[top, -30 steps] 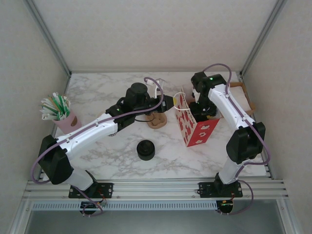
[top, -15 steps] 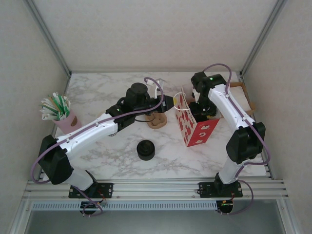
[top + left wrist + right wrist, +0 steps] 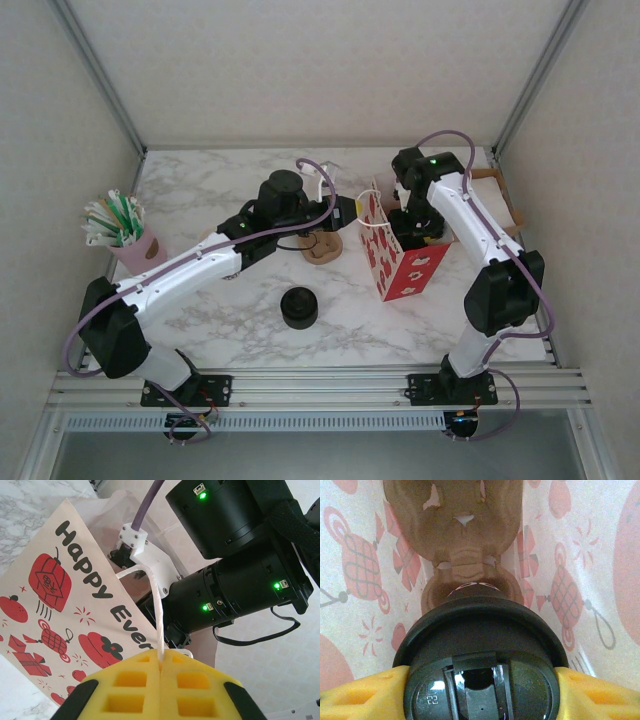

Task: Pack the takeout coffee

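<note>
Left arm stretches to centre frame, left gripper pinching a handle; right arm folds inward, right gripper clasping the takeout coffee.

The table has a smooth, marble-patterned top with a faint sheen. The bag is matt white paper printed in red and black; its handle is twisted white cord, apparently paper. The pads of the left gripper are matt yellow, moulded with recessed squares. The takeout coffee shows a smooth, semi-gloss black plastic lid. The tray is rough brown moulded pulp. The frame rails are brushed metal.
</note>
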